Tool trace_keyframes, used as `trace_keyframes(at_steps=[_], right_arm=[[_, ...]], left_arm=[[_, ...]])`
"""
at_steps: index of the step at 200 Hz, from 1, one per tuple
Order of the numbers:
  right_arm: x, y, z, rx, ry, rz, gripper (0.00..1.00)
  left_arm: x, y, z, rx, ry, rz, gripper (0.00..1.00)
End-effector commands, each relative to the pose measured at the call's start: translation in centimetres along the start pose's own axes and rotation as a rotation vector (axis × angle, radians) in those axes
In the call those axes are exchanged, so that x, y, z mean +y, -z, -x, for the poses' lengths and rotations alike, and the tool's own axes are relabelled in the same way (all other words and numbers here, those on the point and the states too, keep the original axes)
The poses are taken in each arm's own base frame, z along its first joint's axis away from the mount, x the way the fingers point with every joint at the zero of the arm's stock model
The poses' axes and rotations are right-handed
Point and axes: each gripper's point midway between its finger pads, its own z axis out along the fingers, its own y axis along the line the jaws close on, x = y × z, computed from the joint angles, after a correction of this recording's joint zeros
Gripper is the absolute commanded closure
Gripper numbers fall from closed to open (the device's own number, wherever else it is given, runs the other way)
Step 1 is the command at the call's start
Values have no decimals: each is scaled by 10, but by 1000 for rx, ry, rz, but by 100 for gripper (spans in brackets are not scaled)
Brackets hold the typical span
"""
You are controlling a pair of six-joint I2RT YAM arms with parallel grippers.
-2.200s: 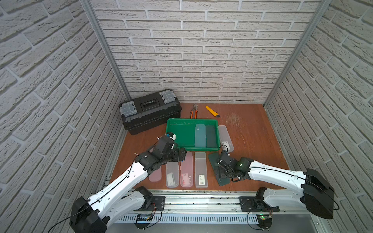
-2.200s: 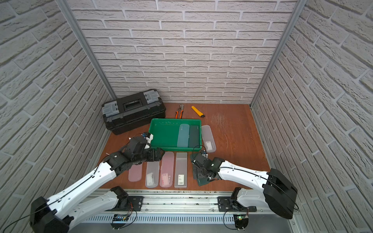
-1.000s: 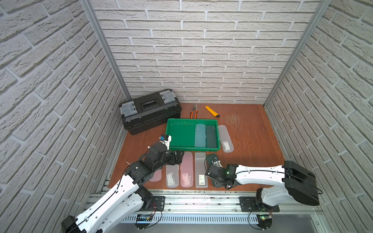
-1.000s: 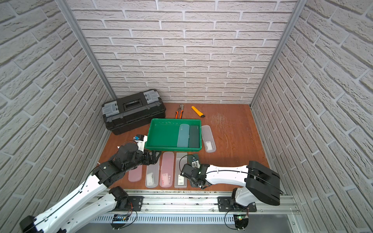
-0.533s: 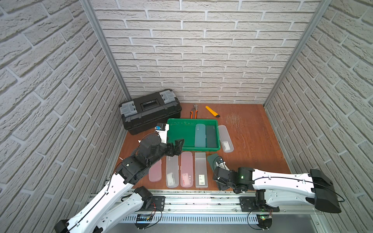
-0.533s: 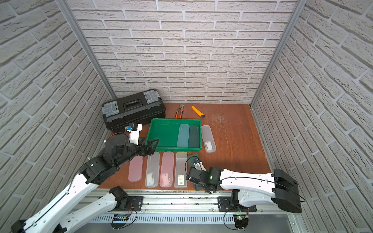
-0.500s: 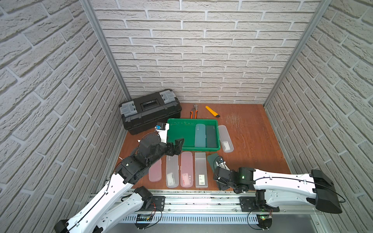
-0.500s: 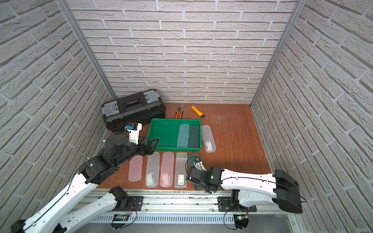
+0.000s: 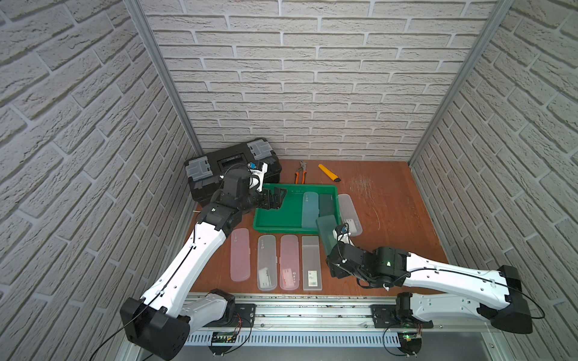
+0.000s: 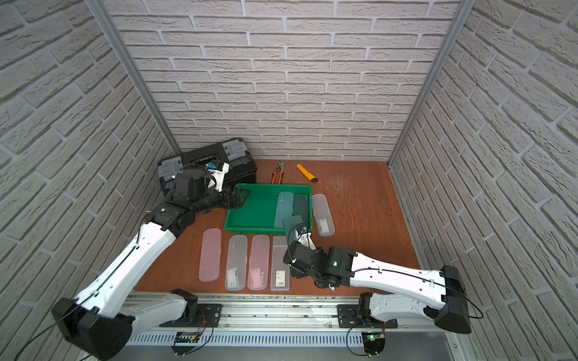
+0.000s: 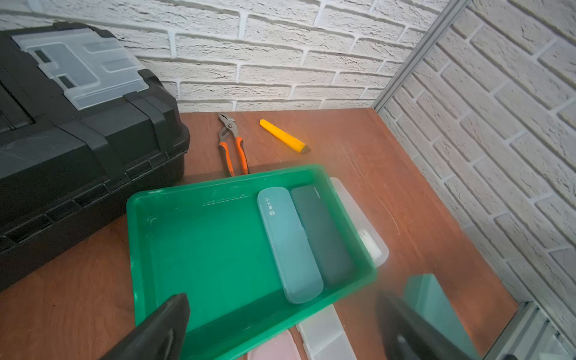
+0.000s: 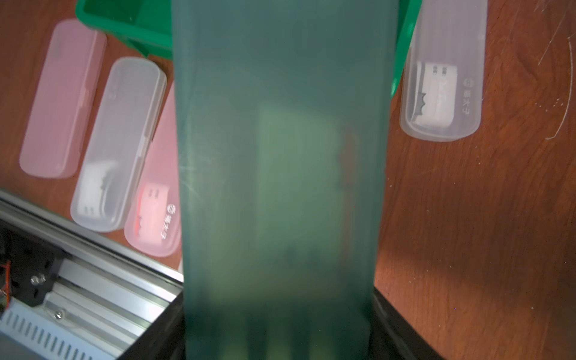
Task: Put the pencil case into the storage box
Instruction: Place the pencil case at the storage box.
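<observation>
The right gripper (image 9: 334, 251) has its jaws pinched on the near end of a dark teal translucent pencil case (image 9: 326, 231). The right wrist view shows a black finger on either long side of it, a hold that leaves the whole far length free to go in first. The case is off the table (image 9: 391, 218) and tilted, its far end above the near right corner of the storage box (image 9: 283, 215), so it is carried but not yet inside.

That corner is the crowded one: a lighter teal case (image 9: 310, 209) and a dark case (image 9: 327, 203) lie flat, side by side, along the box's right wall; the bare floor lies to their left. Judged from this, the held case would need to shift left and come down parallel to them if it is to lie flat.

The left gripper (image 9: 272, 200) has its jaws spread wide and holds nothing; it hovers at the box's left rim, in front of the black toolbox (image 9: 231, 162). It is well above the rim, not touching the light box or steadying it against a nudge.

Further out, a clear case (image 9: 350, 212) lies just outside the right wall; a row of four cases (image 9: 266, 262) lies on the table before the near wall, probably awaiting their turn. The pliers (image 9: 299, 175) and a yellow cutter (image 9: 329, 172) lie behind the box, out of the way.
</observation>
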Motion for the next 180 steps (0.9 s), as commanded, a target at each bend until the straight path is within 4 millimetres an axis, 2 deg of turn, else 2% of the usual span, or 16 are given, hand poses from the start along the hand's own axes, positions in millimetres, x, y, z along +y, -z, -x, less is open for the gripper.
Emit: trace_keyframes(at_steps=[1,33,48,56,70,71,73,75,76,109,114,134,157,180], right_arm=[[11,-8,35,-27,-39,38,52],[21,-36,88,8,-62,48,53],[26,-59,110,-6,-33,33,54],[28,-73,119,-3,-25,14,55],[38,-90,138,30,-18,15,57],[38,-93,135,45,-16,15,57],[41,-92,142,38,-18,22,57],[41,-97,140,57,-14,16,57],[44,-95,146,44,-17,23,57],[67,-138,177,59,-84,73,58],[69,-153,174,81,-94,70,58],[79,-175,176,94,-140,81,59],[87,-191,169,106,-207,110,59],[91,-197,164,95,-241,120,58]], left_arm=[[-6,-17,2,14,-12,-118,2],[20,-38,-20,44,14,-80,1],[40,-35,-13,13,71,-18,2],[44,-31,-8,-9,81,-30,2],[57,-30,-10,-40,103,-6,1],[58,-29,-10,-41,106,-1,2],[60,-29,-11,-42,109,7,1],[62,-29,-11,-43,114,13,2],[63,-29,-11,-44,114,16,2],[64,-28,-16,-18,115,29,2],[65,-27,-16,-20,113,33,1],[68,-25,-15,-31,106,57,2],[72,-24,-16,-34,101,81,2],[71,-26,-17,-27,103,73,1]])
